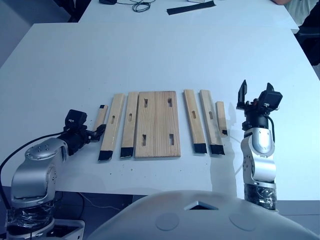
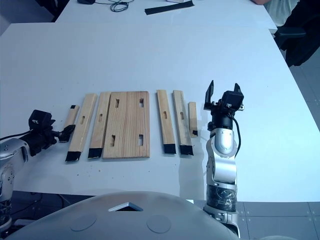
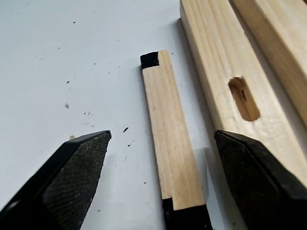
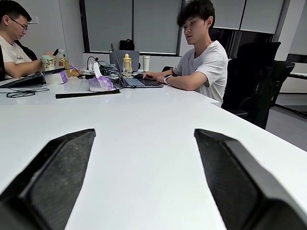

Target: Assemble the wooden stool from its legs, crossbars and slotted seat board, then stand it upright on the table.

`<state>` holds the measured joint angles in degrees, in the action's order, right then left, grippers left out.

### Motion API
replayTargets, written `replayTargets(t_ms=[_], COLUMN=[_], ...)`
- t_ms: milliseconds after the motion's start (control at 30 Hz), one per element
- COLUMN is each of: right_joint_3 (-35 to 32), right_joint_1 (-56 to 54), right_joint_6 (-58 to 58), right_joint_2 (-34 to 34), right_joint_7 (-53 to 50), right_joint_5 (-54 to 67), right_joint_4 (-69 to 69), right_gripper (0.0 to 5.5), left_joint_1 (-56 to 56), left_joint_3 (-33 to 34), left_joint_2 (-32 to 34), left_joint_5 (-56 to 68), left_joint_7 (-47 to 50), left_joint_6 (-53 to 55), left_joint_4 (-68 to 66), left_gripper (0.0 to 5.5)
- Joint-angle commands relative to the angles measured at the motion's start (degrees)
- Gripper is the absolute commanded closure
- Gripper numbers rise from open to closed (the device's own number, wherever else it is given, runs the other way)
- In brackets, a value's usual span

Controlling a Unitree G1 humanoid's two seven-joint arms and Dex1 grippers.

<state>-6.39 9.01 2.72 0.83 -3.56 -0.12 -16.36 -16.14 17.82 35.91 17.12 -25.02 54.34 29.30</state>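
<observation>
Pieces lie flat in a row on the white bench (image 1: 150, 55), and none are joined yet, so I'd say the building has not started. From the left, the left gripper (image 3: 163, 135) sits low with its fingers (image 3: 76, 177) wide on both sides of a short crossbar (image 1: 101, 116), not squeezing it; then come two legs (image 1: 112, 125), the slotted seat board (image 1: 157, 124), two more legs (image 1: 194, 120) and another short crossbar (image 1: 220, 117). Far right, the right gripper (image 1: 257, 91) is up off the bench, wide open, holding nothing.
</observation>
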Motion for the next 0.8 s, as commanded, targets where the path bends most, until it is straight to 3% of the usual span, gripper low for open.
replayTargets(t_ms=[33, 467, 800], right_joint_3=[-0.44, -0.56, 0.22], right_joint_1=[0.27, 0.16, 0.13], right_joint_6=[1.43, 2.96, 3.05], right_joint_2=[0.79, 0.95, 1.07], right_joint_7=[0.40, 0.37, 0.89], right_joint_5=[0.08, 0.11, -0.06], right_joint_4=[-0.21, 0.08, 0.45], right_gripper=[1.70, 1.70, 1.70], left_joint_1=[1.13, 2.73, 2.30], left_joint_3=[-1.55, 0.04, -3.12], left_joint_2=[0.55, 0.08, -0.12], left_joint_5=[-0.93, 0.17, 0.92], left_joint_7=[0.43, 2.86, 3.09], left_joint_6=[-0.64, 5.28, 10.14], left_joint_4=[-0.13, -0.13, 3.21], left_gripper=[1.52, 1.52, 1.52])
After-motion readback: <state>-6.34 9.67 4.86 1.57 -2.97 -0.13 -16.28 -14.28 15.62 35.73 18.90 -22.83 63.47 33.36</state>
